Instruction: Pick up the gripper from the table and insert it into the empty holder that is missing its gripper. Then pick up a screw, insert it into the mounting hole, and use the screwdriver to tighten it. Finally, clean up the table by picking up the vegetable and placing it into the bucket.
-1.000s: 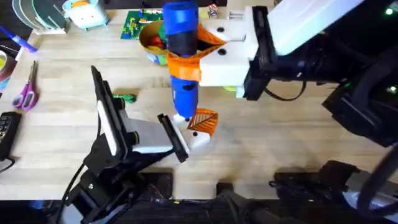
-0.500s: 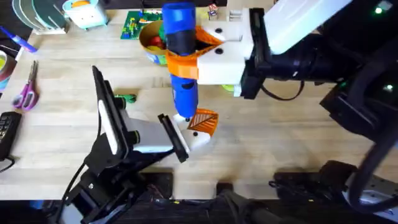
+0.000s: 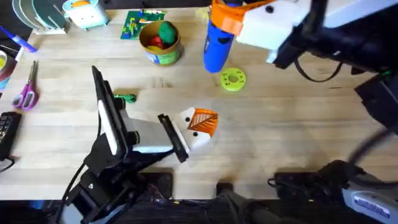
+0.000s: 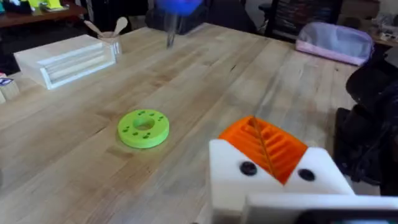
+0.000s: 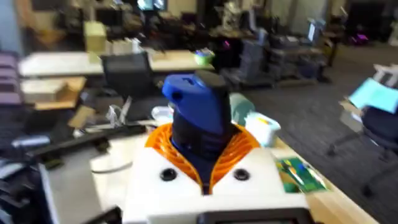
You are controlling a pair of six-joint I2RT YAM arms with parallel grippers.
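Note:
My right gripper (image 3: 225, 17) (image 5: 202, 146) is shut on the blue screwdriver (image 3: 216, 42) (image 5: 196, 106), held upright above the far middle of the table with its tip off the wood. At my left arm's tip, the white holder block (image 3: 198, 138) (image 4: 249, 186) carries an orange gripper wedge (image 3: 203, 121) (image 4: 267, 146), with black screw heads showing in its face. My left gripper (image 4: 264, 155) rests low near the table's centre, its jaws closed together. The dark-green vegetable (image 3: 126, 98) lies on the table left of centre. The yellow-rimmed bucket (image 3: 149, 52) stands at the back, holding a red and a green piece.
A lime-green disc (image 3: 233, 79) (image 4: 143, 129) lies below the screwdriver. Purple scissors (image 3: 26, 90) and a black device (image 3: 6, 134) sit at the left edge. A green printed card (image 3: 134, 25) lies behind the bucket. A white box (image 4: 68, 59) stands farther back.
My right arm has lifted the screwdriver off the white block with the orange wedge and carried it back and to the right. The left arm has stayed still.

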